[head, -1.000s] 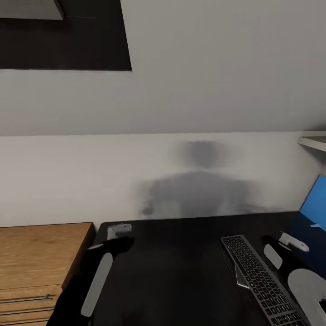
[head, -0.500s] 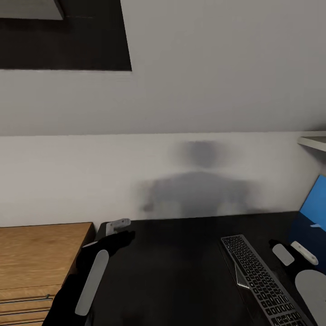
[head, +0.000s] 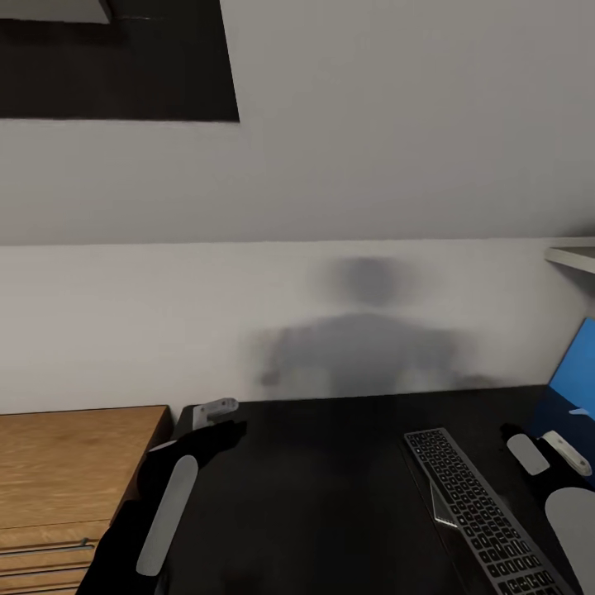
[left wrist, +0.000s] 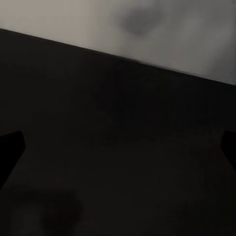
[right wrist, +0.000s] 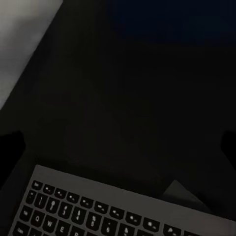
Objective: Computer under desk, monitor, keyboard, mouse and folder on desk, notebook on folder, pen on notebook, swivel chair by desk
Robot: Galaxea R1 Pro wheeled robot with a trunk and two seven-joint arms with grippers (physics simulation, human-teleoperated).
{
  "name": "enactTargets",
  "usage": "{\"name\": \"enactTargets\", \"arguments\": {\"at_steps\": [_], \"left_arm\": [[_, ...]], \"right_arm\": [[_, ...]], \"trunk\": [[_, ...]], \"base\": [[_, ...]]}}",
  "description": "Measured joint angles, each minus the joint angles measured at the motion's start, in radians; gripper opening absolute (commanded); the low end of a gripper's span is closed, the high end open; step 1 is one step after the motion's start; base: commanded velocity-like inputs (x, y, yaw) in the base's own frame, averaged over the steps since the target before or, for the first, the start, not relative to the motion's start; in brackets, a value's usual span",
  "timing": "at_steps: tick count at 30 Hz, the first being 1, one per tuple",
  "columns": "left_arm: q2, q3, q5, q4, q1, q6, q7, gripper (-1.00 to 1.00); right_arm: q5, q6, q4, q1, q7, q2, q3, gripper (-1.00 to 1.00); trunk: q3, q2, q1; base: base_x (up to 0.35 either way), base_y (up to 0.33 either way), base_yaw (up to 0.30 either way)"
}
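A grey keyboard (head: 479,512) lies at an angle on the right part of the black desk (head: 330,496). The monitor's blue screen (head: 576,380) shows at the right edge, past the keyboard. My right gripper (head: 568,451) hovers open between keyboard and monitor; its wrist view looks down on the keyboard's keys (right wrist: 98,206) and dark desktop (right wrist: 123,98). My left gripper (head: 216,409) is open over the desk's far left corner, with bare desktop (left wrist: 118,123) between its fingertips (left wrist: 10,147). Mouse, folder, pen, chair and computer are out of view.
A wooden drawer unit (head: 74,463) stands against the desk's left side. The white wall (head: 330,330) runs right behind the desk, with a dark panel (head: 116,66) high on the left and a shelf (head: 574,258) at the right edge.
My right gripper has drifted to the right, closer to the monitor. My left gripper has shifted slightly toward the wall. The view has tilted a touch.
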Motion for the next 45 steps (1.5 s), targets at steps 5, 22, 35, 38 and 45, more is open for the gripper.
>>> {"name": "enactTargets", "arguments": {"at_steps": [5, 22, 35, 38, 45], "left_arm": [[0.000, 0.012, 0.000, 0.000, 0.000, 0.000, 0.000, 1.00], [0.000, 0.013, 0.000, 0.000, 0.000, 0.000, 0.000, 1.00], [0.000, 0.013, 0.000, 0.000, 0.000, 0.001, 0.000, 1.00], [0.000, 0.013, 0.000, 0.000, 0.000, 0.002, 0.000, 1.00], [0.000, 0.013, 0.000, 0.000, 0.000, 0.002, 0.000, 1.00]], "right_arm": [[-0.003, 0.000, -0.001, 0.000, -0.001, 0.002, -0.002, 1.00], [-0.005, 0.000, -0.001, 0.000, -0.002, 0.002, -0.002, 1.00], [-0.009, 0.008, 0.003, 0.000, -0.040, 0.002, -0.057, 1.00], [-0.010, 0.018, 0.004, 0.000, -0.045, 0.002, -0.085, 1.00], [-0.009, 0.047, 0.005, 0.000, -0.047, 0.002, -0.106, 1.00]], "trunk": [[-0.016, -0.035, 0.019], [-0.069, -0.154, 0.085], [-0.110, -0.246, 0.134], [-0.120, -0.267, 0.146], [-0.142, -0.316, 0.173]], "base": [[0.000, 0.000, 0.000], [0.000, 0.000, 0.000], [0.000, 0.000, 0.000], [0.000, 0.000, 0.000], [0.000, 0.000, 0.000]]}}
